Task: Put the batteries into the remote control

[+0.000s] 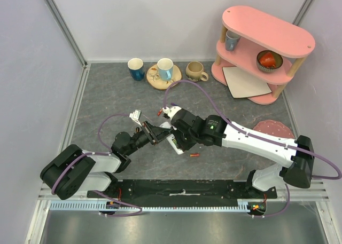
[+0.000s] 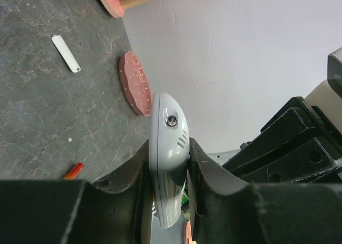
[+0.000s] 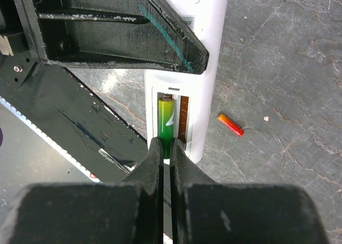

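My left gripper (image 2: 169, 148) is shut on the white remote control (image 2: 168, 137), held edge-on between its fingers; from above this gripper (image 1: 153, 132) sits mid-table. In the right wrist view the remote control (image 3: 206, 68) shows its open battery bay. A green battery (image 3: 166, 121) lies in one slot, and the slot beside it shows bare brown. My right gripper (image 3: 166, 143) is shut, its tips against the green battery's near end. A red-orange battery (image 3: 230, 124) lies loose on the table right of the remote, also seen from above (image 1: 195, 155).
A blue cup (image 1: 135, 69), a cup on a wooden plate (image 1: 165, 69) and a beige mug (image 1: 195, 70) stand at the back. The pink shelf (image 1: 262, 52) with a white square card (image 1: 246, 82) is back right. A pink disc (image 1: 273, 129) and a white strip (image 2: 65, 53) lie on the table.
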